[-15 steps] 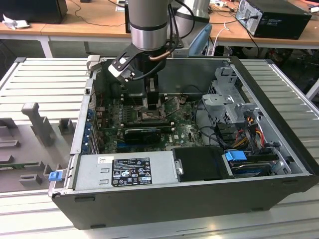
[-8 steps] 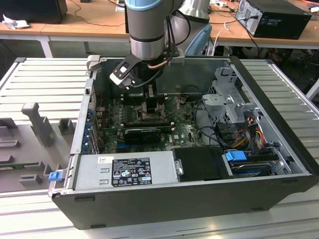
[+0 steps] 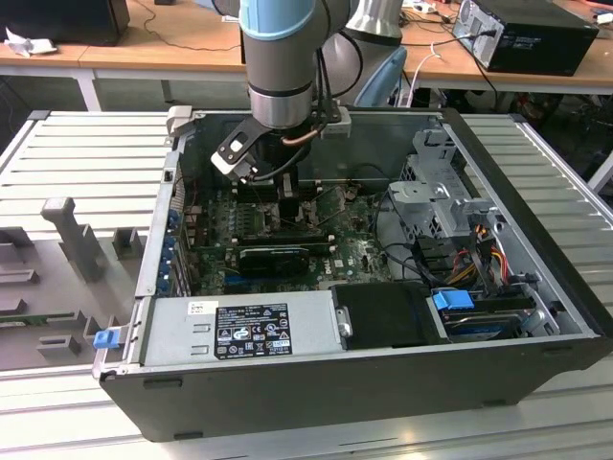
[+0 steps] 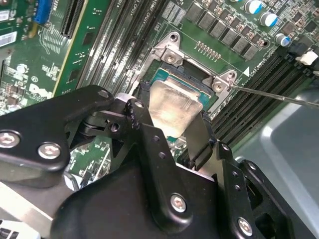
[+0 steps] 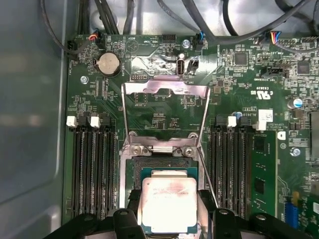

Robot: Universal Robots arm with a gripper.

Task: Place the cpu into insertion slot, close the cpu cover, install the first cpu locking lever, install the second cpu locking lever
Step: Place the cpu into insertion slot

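- Silver cpu [image 5: 168,196] is clamped by the gripper [image 5: 169,200], directly over the slot [image 5: 159,164].
- Its edges are best kept parallel to the slot's frame, flat, unforced.
- Cover [image 5: 164,89] is seen swung open beyond.

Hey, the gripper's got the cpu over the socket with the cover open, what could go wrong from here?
The gripper holds the cpu by its edges over the insertion slot; released skewed, it might seat crooked and damage the slot. A thin lever rod runs close beside the gripper and could snag. The open cpu cover stands just beyond the slot; a bump might drop it early.
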